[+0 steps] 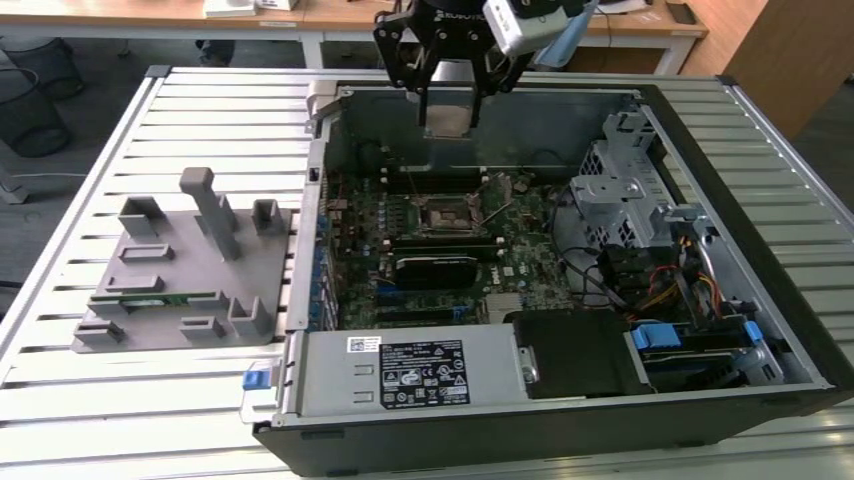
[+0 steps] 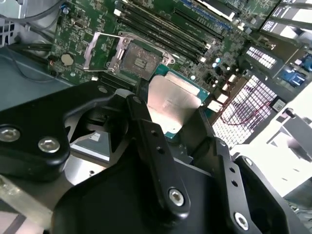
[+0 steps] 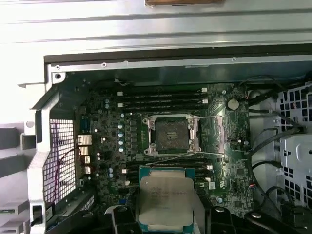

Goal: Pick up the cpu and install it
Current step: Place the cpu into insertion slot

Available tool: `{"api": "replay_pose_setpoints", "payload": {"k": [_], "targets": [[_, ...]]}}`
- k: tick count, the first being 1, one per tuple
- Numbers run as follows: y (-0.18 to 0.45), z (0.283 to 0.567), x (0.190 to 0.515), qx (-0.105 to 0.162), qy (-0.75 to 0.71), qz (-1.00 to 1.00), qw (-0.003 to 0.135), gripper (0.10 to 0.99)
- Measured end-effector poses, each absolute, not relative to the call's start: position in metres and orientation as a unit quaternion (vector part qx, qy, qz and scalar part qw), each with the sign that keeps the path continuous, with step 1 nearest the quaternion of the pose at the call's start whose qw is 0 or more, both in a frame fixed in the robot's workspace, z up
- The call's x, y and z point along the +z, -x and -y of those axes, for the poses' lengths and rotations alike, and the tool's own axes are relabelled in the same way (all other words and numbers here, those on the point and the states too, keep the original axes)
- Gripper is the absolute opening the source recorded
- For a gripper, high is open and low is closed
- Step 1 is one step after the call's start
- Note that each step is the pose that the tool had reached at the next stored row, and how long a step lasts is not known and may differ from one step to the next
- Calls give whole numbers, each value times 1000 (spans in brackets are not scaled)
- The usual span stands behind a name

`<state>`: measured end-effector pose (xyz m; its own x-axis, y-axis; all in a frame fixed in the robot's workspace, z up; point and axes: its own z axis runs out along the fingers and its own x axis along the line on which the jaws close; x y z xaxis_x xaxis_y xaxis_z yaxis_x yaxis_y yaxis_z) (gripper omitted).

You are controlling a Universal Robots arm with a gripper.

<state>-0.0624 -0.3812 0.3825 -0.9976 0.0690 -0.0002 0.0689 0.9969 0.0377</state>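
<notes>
Slatted metal tabletop (image 1: 200, 110) is carrying an open case (image 1: 561, 400) in the exterior view, with a grey fixture (image 1: 187, 270) lying just beside it on the exterior view's left. The gripper (image 1: 450, 108) is hanging over the far part of the case. The cpu (image 1: 450, 122) is sitting clamped between its fingers, well clear of the motherboard (image 1: 400, 240). The socket (image 1: 447, 212) is lying lower down and nearer this camera, apart from the chip.

In the second wrist view, the two black fingers (image 2: 146, 131) are pressing on opposite edges of the cpu (image 2: 173, 100), whose silvery plate is catching the light. Beyond it the socket (image 2: 139, 61) is showing its metal frame (image 2: 102, 51) swung up. No chip is sitting inside.

In the first wrist view, the cpu (image 3: 166, 202) is hanging between the camera and the board, gripped at two sides. The socket (image 3: 173, 134) is lying open near it but not under it.

Judging from all this, the pick-up is looking done: the chip is off any surface and firmly held. The install is looking undone, since the chip is not yet touching the socket and not lined up over it. The frame is not yet closed.
</notes>
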Motion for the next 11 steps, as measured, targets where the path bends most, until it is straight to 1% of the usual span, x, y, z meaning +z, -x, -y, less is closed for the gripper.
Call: {"api": "replay_pose_setpoints", "payload": {"k": [11], "targets": [[62,380,381,18,-108,-994,2,529]]}}
